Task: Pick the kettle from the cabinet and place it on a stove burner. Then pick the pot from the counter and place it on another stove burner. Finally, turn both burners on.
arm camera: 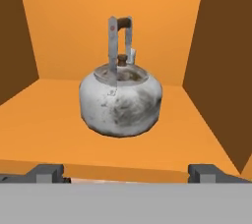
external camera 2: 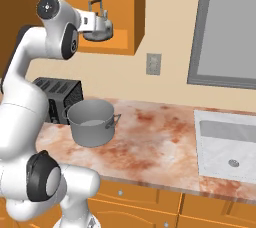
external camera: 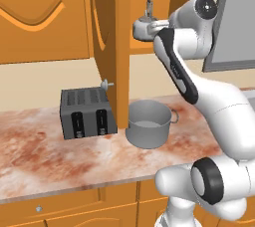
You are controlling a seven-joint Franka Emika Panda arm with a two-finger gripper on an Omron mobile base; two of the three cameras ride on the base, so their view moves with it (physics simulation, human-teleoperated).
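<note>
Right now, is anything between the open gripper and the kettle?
Nothing: in the hand view, bare orange cabinet shelf runs from the gripper up to the kettle.

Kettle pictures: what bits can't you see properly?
- Kettle: in the left base view the arm covers much of its body.
- Gripper: hand view shows its fingertips cut off at the bottom.
- Toaster: right base view, partly behind the arm and the pot.
</note>
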